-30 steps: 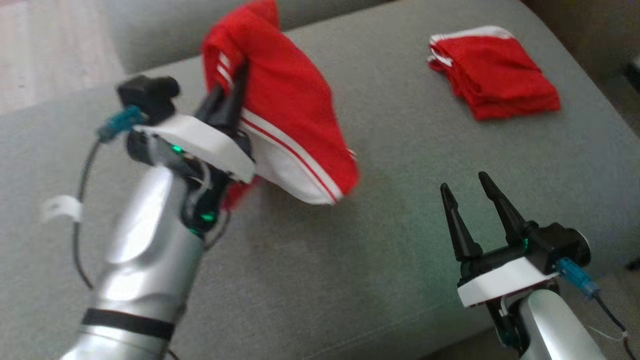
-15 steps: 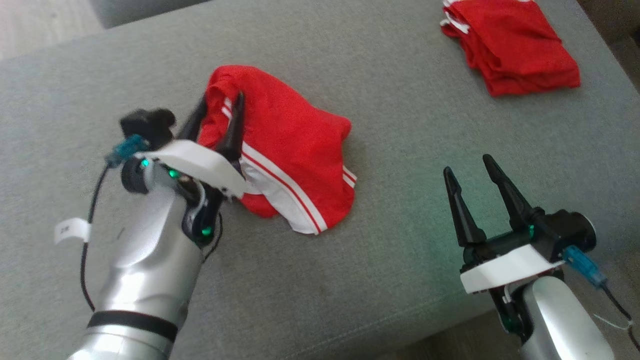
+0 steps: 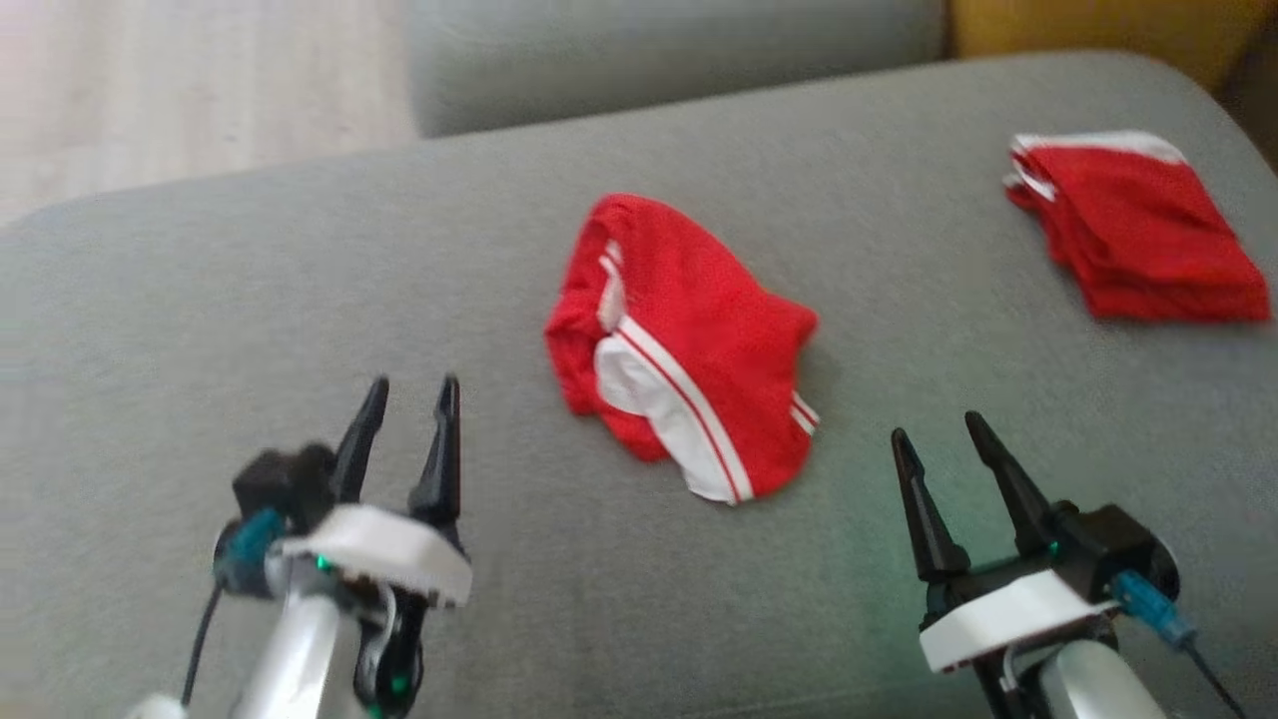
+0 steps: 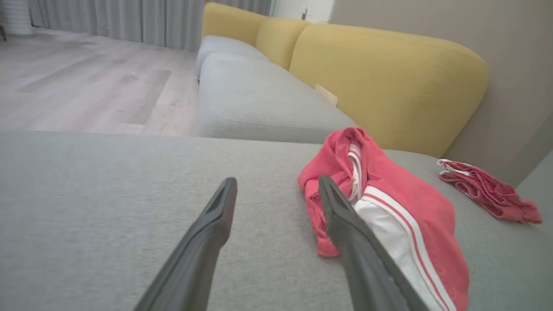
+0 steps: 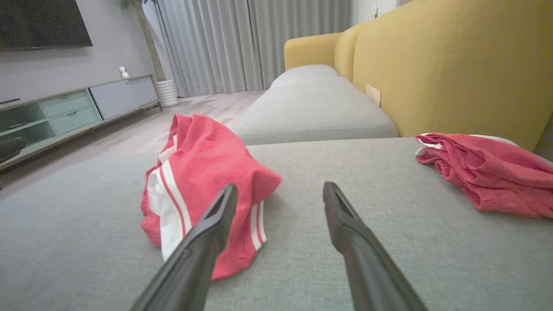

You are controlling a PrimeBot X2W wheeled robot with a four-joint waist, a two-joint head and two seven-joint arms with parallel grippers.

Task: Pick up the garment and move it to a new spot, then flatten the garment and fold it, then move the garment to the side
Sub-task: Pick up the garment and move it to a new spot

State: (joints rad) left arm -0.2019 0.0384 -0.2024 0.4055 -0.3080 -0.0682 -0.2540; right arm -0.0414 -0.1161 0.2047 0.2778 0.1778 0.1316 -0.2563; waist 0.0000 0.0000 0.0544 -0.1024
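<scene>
The garment [image 3: 689, 345] is red with white stripes and a white panel, lying crumpled in a heap on the grey cushion [image 3: 300, 300]. It appears at right in the left wrist view [image 4: 389, 207] and at left in the right wrist view [image 5: 203, 172]. My left gripper [image 3: 411, 391] stands open at the lower left, pulled back from the garment with nothing between its fingers. My right gripper [image 3: 939, 431] stands open at the lower right, near the garment's right edge and apart from it.
A second red garment [image 3: 1138, 225] lies folded at the far right of the cushion [image 5: 484, 168]. Yellow backrests [image 4: 389, 82] rise behind the seat. Another grey seat cushion [image 3: 669, 45] and pale wooden floor [image 3: 190, 90] lie beyond.
My left gripper opened and let the garment drop onto the cushion, then drew back toward the near left. The head camera shifted. The right gripper has stayed open.
</scene>
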